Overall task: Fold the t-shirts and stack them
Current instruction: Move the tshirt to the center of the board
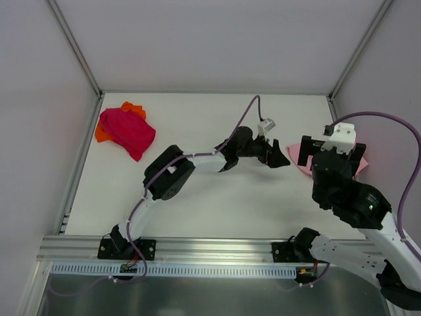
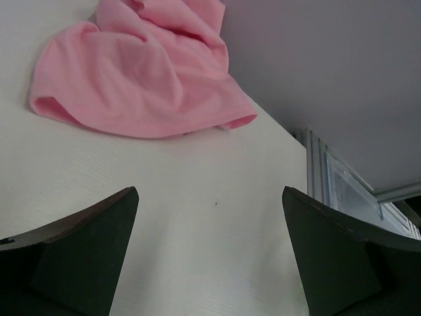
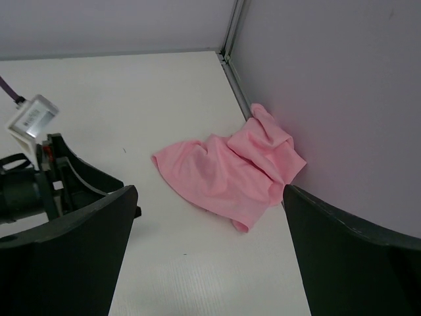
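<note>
A crumpled light pink t-shirt point(image 3: 230, 171) lies against the right wall; in the top view only its edge point(image 1: 294, 160) shows past my right arm. It fills the upper left of the left wrist view point(image 2: 138, 79). A bunched magenta t-shirt point(image 1: 126, 130) lies at the far left on top of an orange t-shirt point(image 1: 133, 108). My left gripper point(image 1: 279, 155) point(image 2: 210, 192) is open over bare table just short of the pink shirt. My right gripper point(image 1: 332, 155) point(image 3: 209, 192) hangs open above that shirt's near side, holding nothing.
The white table point(image 1: 217, 197) is walled at the back, left and right. A metal corner post point(image 3: 230, 29) stands behind the pink shirt. The left arm's wrist with its white tag point(image 3: 31, 117) sits close to the left of my right gripper.
</note>
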Robot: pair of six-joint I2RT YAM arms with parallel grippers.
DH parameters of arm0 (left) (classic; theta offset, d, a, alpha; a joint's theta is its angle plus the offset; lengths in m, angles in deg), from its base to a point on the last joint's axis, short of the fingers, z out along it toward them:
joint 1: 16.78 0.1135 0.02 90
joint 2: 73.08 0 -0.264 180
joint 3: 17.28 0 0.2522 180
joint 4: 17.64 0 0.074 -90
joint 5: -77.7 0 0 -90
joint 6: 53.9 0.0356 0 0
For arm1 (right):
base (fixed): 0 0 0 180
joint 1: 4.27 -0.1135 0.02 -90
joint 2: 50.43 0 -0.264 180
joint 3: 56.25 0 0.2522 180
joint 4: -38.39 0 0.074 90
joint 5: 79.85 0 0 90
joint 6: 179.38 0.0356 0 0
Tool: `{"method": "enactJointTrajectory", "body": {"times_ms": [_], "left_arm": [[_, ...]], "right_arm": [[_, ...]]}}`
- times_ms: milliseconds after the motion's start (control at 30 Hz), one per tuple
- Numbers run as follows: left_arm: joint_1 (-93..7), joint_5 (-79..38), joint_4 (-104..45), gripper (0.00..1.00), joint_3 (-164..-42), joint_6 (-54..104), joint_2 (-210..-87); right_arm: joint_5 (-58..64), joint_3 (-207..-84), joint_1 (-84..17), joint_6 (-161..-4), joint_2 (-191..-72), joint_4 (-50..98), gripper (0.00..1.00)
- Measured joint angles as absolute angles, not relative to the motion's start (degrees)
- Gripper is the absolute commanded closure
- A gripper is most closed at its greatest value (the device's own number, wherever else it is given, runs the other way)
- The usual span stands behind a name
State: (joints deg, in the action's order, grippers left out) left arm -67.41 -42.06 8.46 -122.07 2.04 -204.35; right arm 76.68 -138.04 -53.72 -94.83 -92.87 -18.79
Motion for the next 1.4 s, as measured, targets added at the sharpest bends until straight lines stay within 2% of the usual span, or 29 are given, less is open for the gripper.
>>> {"method": "enactJointTrajectory", "body": {"times_ms": [133,233,333,500,667,767,867,1067,1167,1400], "left_arm": [[-69.1,-42.1,6.1,0.09,-123.8,2.4,-208.3],[-70.0,-39.6,6.9,0.09,-116.4,3.9,-205.8],[-69.9,-33.4,7.2,0.08,-98.9,6.0,-194.7],[-64.5,-28.2,14.5,0.09,-76.5,4.7,-171.4],[-57.4,-25.1,25.3,0.09,-62.3,1.9,-157.8],[-57.3,-23.8,25.2,0.09,-56.1,1.4,-153.1],[-57.6,-20.4,23.8,0.08,-48.3,1.7,-143.2],[-57.6,-14.6,15.1,0.07,-43.7,4.1,-119.2],[-57.6,-12.6,10.4,0.07,-43.6,5.4,-111.6],[-57.6,-9.7,6.0,0.07,-42.1,5.7,-113.2]], "right_arm": [[75.1,-138.2,-53.7,-93.8,-91.5,-19.6,0.00],[74.8,-138.2,-53.7,-92.6,-92.8,-19.8,0.00],[73.9,-138.5,-51.4,-90.1,-98.1,-20.6,0.00],[63.8,-137.1,-40.1,-86.8,-108.2,-19.8,0.00],[52.8,-134.0,-30.5,-85.6,-114.7,-17.4,0.00],[47.6,-133.2,-27.6,-85.5,-120.9,-13.3,0.00],[43.0,-132.7,-26.5,-85.7,-127.0,-10.6,0.00],[37.5,-134.2,-25.4,-86.0,-138.1,-6.3,0.01],[36.1,-136.0,-23.9,-85.9,-141.7,-4.7,0.02],[34.0,-139.9,-18.6,-85.9,-148.1,-1.6,0.03]]}}
